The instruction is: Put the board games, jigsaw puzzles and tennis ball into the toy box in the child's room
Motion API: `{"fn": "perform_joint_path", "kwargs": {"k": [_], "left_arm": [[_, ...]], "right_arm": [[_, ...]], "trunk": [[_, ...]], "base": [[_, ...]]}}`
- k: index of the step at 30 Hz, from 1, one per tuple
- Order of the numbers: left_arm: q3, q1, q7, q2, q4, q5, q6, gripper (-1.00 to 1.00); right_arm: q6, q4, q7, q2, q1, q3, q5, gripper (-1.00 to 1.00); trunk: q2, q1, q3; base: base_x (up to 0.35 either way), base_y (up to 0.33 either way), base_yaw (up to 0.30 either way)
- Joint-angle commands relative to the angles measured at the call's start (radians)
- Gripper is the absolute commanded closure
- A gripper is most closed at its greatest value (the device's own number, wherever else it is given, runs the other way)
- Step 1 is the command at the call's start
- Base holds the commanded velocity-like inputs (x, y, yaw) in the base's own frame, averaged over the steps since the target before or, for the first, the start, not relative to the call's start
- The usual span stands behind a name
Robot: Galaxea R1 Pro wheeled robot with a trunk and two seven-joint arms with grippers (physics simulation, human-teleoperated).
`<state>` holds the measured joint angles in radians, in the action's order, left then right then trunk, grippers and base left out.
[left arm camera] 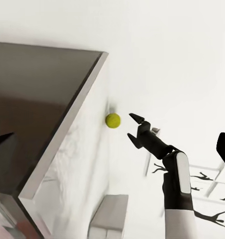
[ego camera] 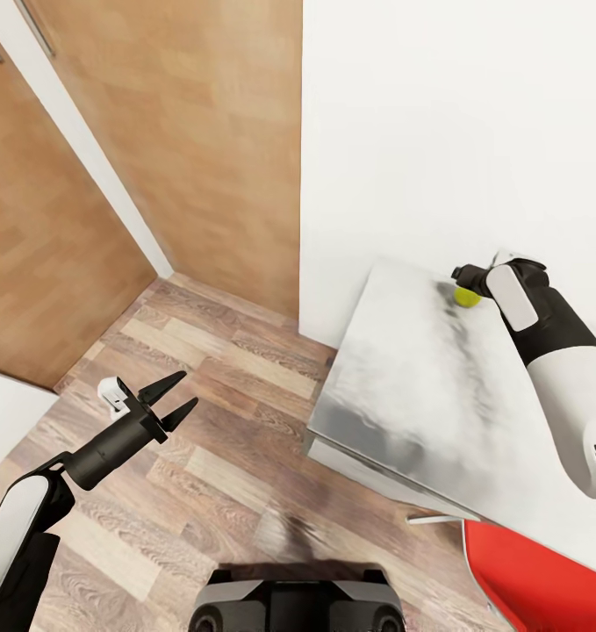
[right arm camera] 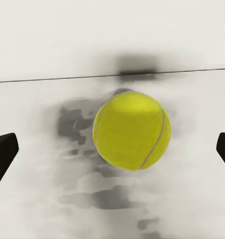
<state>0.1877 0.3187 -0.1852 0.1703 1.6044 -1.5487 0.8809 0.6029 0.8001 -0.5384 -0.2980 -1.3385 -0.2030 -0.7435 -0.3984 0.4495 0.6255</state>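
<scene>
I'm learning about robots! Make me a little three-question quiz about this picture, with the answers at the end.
1. True or false: the right gripper is already shut on the tennis ball.
2. Where does the ball lie? A) on the wood floor B) on the table, close to the white wall C) on the red chair
3. Fill in: the left gripper hangs over the ____ with its fingers apart.

Key
1. False: its fingers are open, with the ball in front of them.
2. B
3. floor
</scene>
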Motion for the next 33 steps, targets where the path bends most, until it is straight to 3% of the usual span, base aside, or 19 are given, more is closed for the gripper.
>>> {"fn": "perform_joint_path", "kwargs": {"k": [1, 22, 33], "left_arm": [[0.001, 0.001, -0.005, 0.000, 0.000, 0.004, 0.004, -1.00], [0.001, 0.002, -0.005, 0.000, 0.000, 0.004, 0.004, -1.00], [0.001, 0.002, -0.005, 0.000, 0.000, 0.005, 0.004, -1.00]], "right_arm": [[0.001, 0.001, -0.010, -0.004, -0.002, -0.006, -0.010, -1.00], [-0.003, 0.002, -0.009, -0.018, -0.018, -0.008, -0.009, -1.00], [-0.036, 0.011, 0.013, -0.015, -0.019, -0.010, 0.052, -1.00]], "trunk": [[-0.002, 0.000, 0.003], [-0.002, 0.000, 0.037], [-0.002, 0.000, 0.051]], "base": [[0.000, 0.000, 0.000], [0.000, 0.000, 0.000], [0.000, 0.000, 0.000]]}}
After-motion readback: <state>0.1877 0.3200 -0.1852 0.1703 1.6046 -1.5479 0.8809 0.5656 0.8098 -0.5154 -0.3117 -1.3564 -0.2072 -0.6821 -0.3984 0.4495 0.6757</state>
